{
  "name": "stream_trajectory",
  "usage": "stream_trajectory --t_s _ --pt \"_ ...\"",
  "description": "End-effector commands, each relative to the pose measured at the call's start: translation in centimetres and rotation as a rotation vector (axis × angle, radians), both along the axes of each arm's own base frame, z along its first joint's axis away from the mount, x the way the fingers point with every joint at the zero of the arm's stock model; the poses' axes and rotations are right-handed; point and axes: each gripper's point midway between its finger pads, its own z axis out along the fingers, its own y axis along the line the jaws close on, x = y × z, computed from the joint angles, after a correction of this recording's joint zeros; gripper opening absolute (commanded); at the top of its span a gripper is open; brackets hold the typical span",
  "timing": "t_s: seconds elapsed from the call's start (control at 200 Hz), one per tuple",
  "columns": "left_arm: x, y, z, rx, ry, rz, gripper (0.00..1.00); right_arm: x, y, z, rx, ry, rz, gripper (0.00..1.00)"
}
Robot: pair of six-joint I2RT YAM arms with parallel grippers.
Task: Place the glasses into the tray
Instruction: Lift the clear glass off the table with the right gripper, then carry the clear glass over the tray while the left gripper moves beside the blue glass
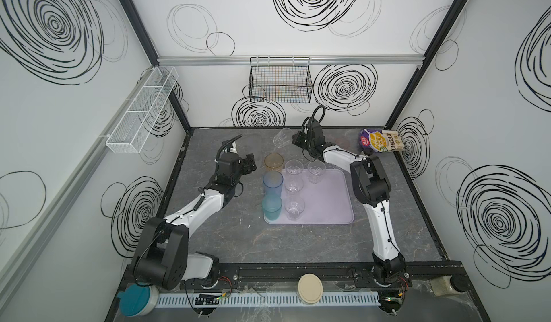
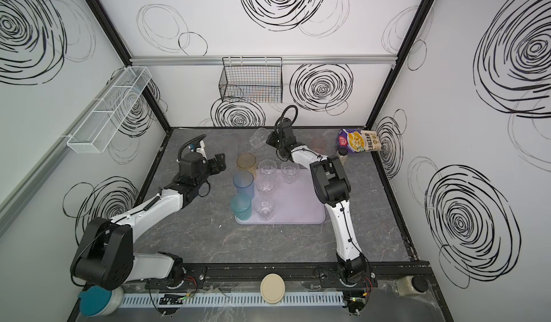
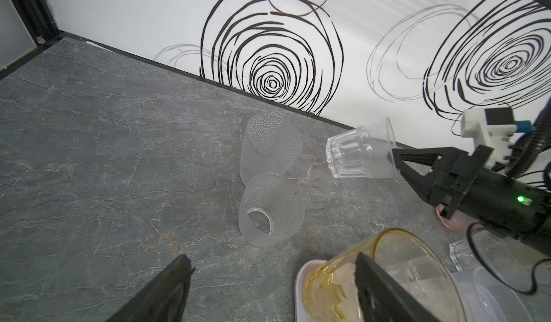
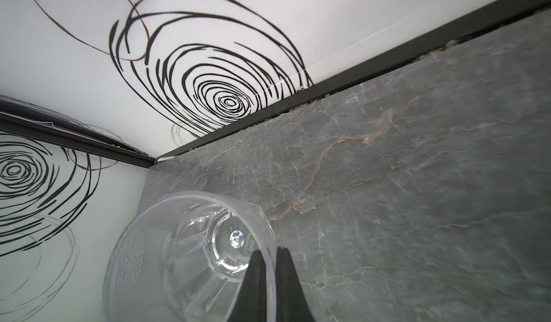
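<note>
— Right pincer [image 4: 268, 255] status?
— Clamped on the rim of a clear ribbed glass [image 3: 357, 153], one finger inside the mouth, one outside. Glass is tipped over, base pointing away from the pincer. Can't tell if it's off the desk [image 1: 298, 246].
— Left pincer [image 1: 252, 164]?
— Spread wide, empty, just beside the amber glass [image 1: 273, 162].
— What's around?
— Two frosted glasses [image 3: 269, 147] on the desk, touching each other, near the held one. Snack bag [image 1: 383, 140] and small dark-capped bottle [image 2: 343, 153] sit in the back right corner of the desk. Right arm's elbow [image 1: 369, 183] stands just beside the tray's right back corner.
— Tray [image 1: 328, 195] load?
— Amber glass, tall blue glass [image 1: 272, 183] and teal glass [image 1: 272, 207] run down its left edge. Four clear glasses [image 1: 294, 168] stand beside them toward the middle.
— Held glass vs tray?
— At the back of the desk, behind the tray's back edge, apart from it. Amber and two of the clear glasses line that edge, between it and the tray's middle.
</note>
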Motion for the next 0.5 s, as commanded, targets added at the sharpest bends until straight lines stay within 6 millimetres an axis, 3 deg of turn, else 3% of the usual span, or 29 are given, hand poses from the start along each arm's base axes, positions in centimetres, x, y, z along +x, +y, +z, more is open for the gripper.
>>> stream_trajectory --t_s 0.0,0.32,0.495 --pt "0.2 -0.1 2.9 -0.018 -0.078 -0.005 0.89 -0.1 -2.6 5.9 0.052 -0.124 -0.035 0.00" --pt "-1.5 -4.1 6.9 0.067 -0.152 -0.101 0.89 -4.8 -10.2 9.3 0.021 -0.147 -0.150 0.00" --pt "-3.6 -6.9 8.8 0.141 -0.196 -0.176 0.89 -8.1 -13.2 11.8 -0.038 -0.159 -0.199 0.00"
